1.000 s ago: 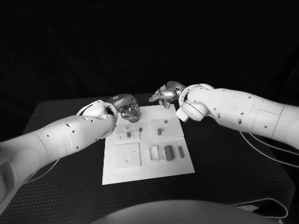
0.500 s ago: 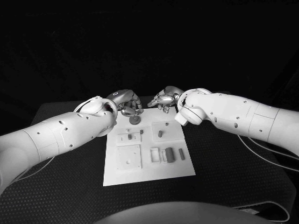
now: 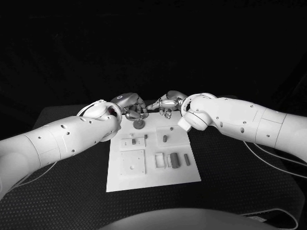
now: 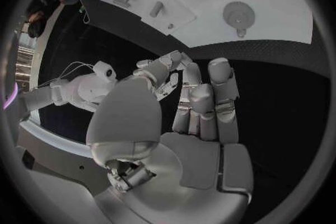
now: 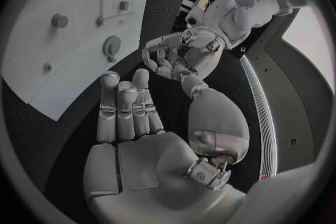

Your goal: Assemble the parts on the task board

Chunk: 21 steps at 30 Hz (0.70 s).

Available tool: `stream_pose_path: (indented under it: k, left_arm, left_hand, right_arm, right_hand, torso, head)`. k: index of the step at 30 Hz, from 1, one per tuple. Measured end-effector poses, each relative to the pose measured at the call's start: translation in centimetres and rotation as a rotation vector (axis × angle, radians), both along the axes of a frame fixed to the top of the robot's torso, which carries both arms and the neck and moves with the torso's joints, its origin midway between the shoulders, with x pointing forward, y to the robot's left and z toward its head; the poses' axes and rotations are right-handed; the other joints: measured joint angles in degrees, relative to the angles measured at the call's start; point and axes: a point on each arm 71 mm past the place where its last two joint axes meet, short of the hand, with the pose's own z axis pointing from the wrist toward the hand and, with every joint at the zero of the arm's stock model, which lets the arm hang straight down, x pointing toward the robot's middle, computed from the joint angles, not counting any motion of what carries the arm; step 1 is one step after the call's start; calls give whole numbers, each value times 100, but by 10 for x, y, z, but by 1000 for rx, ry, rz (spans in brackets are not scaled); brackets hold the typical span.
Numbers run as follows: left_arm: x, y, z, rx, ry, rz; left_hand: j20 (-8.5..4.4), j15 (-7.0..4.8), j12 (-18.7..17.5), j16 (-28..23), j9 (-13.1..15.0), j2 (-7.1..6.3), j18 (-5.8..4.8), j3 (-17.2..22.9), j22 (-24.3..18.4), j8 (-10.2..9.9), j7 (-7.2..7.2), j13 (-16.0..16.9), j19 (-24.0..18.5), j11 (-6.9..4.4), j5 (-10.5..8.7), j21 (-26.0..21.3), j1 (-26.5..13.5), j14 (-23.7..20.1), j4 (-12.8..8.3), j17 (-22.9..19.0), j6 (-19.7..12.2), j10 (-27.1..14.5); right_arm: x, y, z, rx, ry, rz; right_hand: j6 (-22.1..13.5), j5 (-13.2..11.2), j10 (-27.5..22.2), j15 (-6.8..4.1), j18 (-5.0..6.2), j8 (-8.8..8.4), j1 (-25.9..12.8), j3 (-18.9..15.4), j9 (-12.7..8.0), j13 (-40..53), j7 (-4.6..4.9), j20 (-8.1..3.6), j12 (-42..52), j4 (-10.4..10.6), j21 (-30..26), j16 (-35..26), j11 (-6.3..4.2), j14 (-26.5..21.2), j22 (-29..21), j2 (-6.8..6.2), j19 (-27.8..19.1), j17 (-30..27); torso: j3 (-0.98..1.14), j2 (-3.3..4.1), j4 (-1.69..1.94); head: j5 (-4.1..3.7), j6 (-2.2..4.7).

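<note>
I see the left hand has lifted off the task board [image 3: 153, 177] over the last second and both hands now hover empty at its far edge, left hand [image 3: 129, 107] and right hand [image 3: 166, 103] with fingers loosely apart, so the round gear [image 3: 137, 124] stands released near the far-left corner. It lies flat, axis upright; the parts [image 3: 173, 159] lie lengthwise front-to-back.
</note>
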Motion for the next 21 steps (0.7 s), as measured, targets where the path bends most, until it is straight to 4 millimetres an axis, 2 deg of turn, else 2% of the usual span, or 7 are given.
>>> stream_pose_path:
  k: [6,8,17,21]
  left_arm:
    - [-1,-1,0,-1,1,-2]
    - [-1,-2,0,-2,1,-3]
    - [-1,-2,0,-3,2,-4]
    - [-1,-3,0,-3,2,-4]
  left_hand:
    - [1,-20,0,0,-4,0,0,0,-1,0,-6,0,1,-18,0,0,0,20,0,0,-5,18]
    - [1,-20,0,0,-5,0,0,0,-1,0,-6,5,1,-18,0,0,0,20,0,0,-5,18]
    - [2,-20,0,0,-7,0,0,0,-1,0,-8,4,1,-18,0,0,0,20,0,-1,-5,17]
    - [3,-20,0,0,-7,0,0,0,-2,0,-16,4,1,-18,0,0,0,20,0,4,3,17]
  right_arm:
    - [0,4,-1,2,10,11]
    - [0,6,-1,-1,12,11]
    - [0,5,-4,-30,21,2]
    - [0,7,-5,-35,24,4]
  right_hand:
    - [-20,0,-10,1,0,0,-29,-48,0,0,-1,8,0,-48,0,0,-10,-2,0,29,-10,0]
    - [-20,0,-10,1,0,0,-6,-74,0,0,0,8,22,-75,0,0,-9,-2,0,113,-10,0]
    - [-32,0,-9,8,0,0,91,-102,0,1,-7,9,22,-247,0,0,-10,-9,0,255,-10,1]
    - [-33,0,-9,8,-1,0,93,-118,0,1,-7,6,22,-262,0,0,-10,-9,0,257,-6,1]
  torso:
    - [1,2,-1]
    - [2,3,-1]
    - [5,6,0]
    - [6,8,-1]
  head:
    - [9,5]
    - [13,5]
    - [29,0]
    - [36,-3]
